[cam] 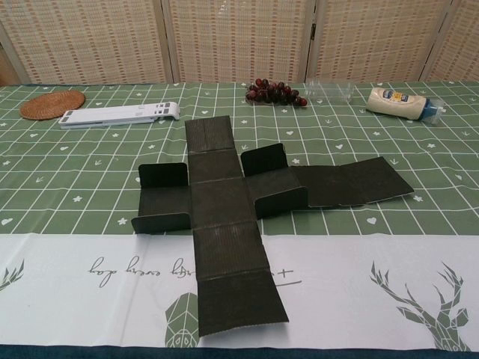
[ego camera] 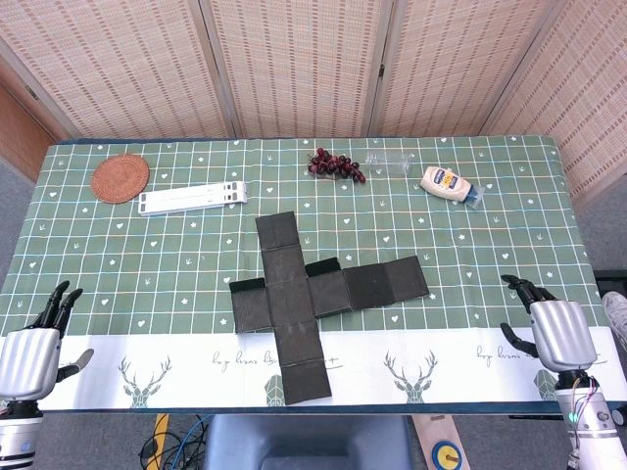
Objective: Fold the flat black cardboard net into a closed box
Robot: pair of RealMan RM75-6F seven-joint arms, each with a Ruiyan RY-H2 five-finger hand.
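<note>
Cardboard net [ego camera: 309, 294] lies between my spread, empty left hand [ego camera: 34, 343] and right hand [ego camera: 554, 328], long strip fore-and-aft, nearer neither.

Bright, even light — soft shadows, sharp focus, no glare or blur.

open cloth around cardboard net [ego camera: 299, 294], grapes [ego camera: 336, 164], white stand [ego camera: 191, 200] behind

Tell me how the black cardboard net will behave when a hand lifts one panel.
The black cardboard net looks thin and creased, so it will probably hinge at its folds rather than lift as one stiff sheet. Some small flaps already stand up in the chest view, suggesting springy creases. It lies flat and seems light, so it may slide on the tablecloth.
</note>
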